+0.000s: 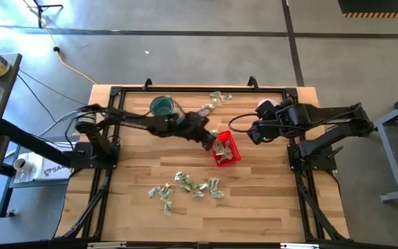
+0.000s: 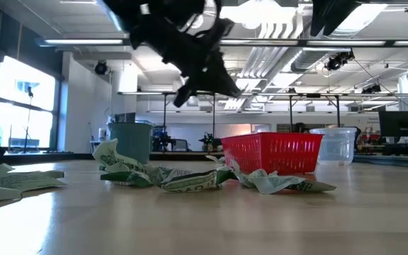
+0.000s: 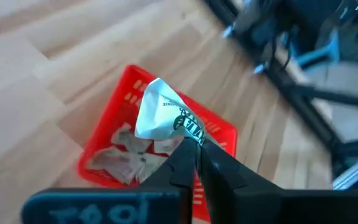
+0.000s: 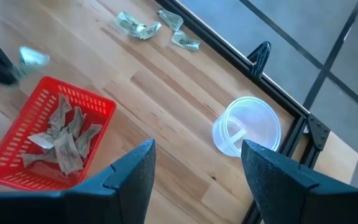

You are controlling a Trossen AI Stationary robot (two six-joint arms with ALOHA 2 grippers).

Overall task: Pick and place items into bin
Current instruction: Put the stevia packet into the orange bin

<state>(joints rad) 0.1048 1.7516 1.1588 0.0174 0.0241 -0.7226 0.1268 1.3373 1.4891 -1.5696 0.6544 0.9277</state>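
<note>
Your left claw [image 3: 194, 149] is pinched tight on a crumpled green-and-white wrapper [image 3: 160, 115], holding it right above the red basket [image 1: 228, 150], which already contains several wrappers. Your right claw [image 4: 197, 171] waits well apart over bare tabletop [image 1: 137, 166], its fingers spread and empty, with the clear cup [image 4: 247, 126] near it.

left pincer [image 1: 211, 143] over red basket [image 1: 231, 153] | wrappers [image 1: 185, 187] scattered nearby
</note>
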